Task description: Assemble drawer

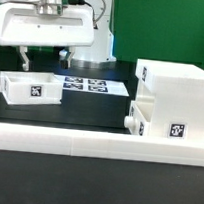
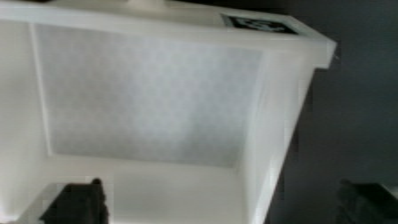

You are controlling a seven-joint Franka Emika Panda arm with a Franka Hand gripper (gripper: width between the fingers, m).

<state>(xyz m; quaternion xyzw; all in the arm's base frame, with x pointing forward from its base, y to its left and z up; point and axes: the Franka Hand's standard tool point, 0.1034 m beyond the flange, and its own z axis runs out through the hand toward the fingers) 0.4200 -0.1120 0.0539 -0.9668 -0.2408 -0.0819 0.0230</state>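
Drawer shell point(image 1: 177, 83): one; trays: two, one tray point(image 1: 154, 121) partly inside it, other tray point(image 1: 31, 88) apart; jaws wide open, empty.

White cube-shaped plastic shell point(image 1: 177, 86) is showing black-and-white square tags. Small white open-topped plastic tray point(image 1: 13, 86) is carrying a black-and-white square tag point(image 1: 35, 90); in the wrist view its inner face point(image 2: 169, 90) is showing a fine grey mesh pattern. Second white tray point(image 1: 149, 119) is bearing a like tag point(image 1: 175, 129). Thin white marker board point(image 1: 86, 86) is displaying black-and-white tags against the black table point(image 1: 49, 113). Long low white rail point(image 1: 87, 141) is appearing unpatterned.
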